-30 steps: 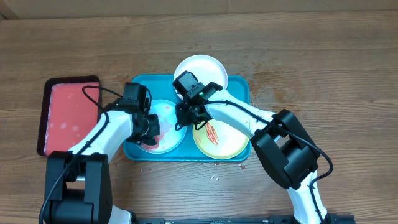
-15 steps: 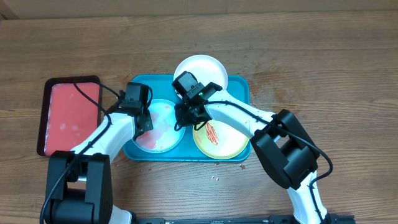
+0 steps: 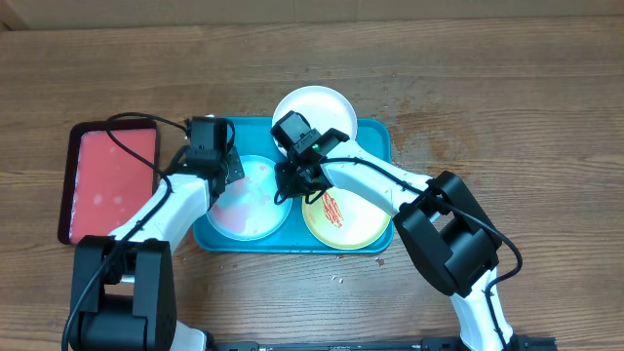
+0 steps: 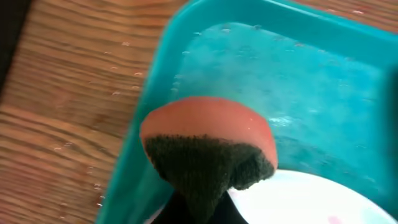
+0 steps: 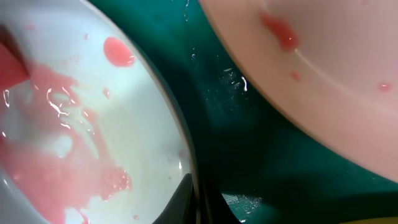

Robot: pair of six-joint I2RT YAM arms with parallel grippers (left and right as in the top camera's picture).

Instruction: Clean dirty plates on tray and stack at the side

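Three plates [image 3: 255, 210] share the tray [image 3: 375, 136], which lies near the middle of the bench [image 3: 507, 88]. The light blue plate [image 3: 249, 205] sits in the tray's left half, its inside washed with a thin pink film. The yellow-green plate [image 3: 353, 222] fills the near-right corner and carries red streaks toward its left side. The white plate [image 3: 317, 105] lies across the tray's far edge, partly out over the bench and partly hidden under the right arm.

The left end effector [image 3: 231, 174] hovers at the far-left corner of the tray, just above the far rim of the light blue plate. It is pressed together on a sponge [image 4: 208, 155] – orange-red on one face, dark and rough on the other. In the left wrist view the sponge hangs over the wet tray floor, with the plate's pale edge just below it.

The right end effector [image 3: 291, 183] is between the light blue and yellow-green plates, pinching the right rim of the light blue plate. The right wrist view shows its fingers [image 5: 186, 198] closed on that rim, with pink smears across the plate – and wet tray floor beside it.

A red tray [image 3: 107, 180] lies toward the bench's left edge, just apart from the teal one.
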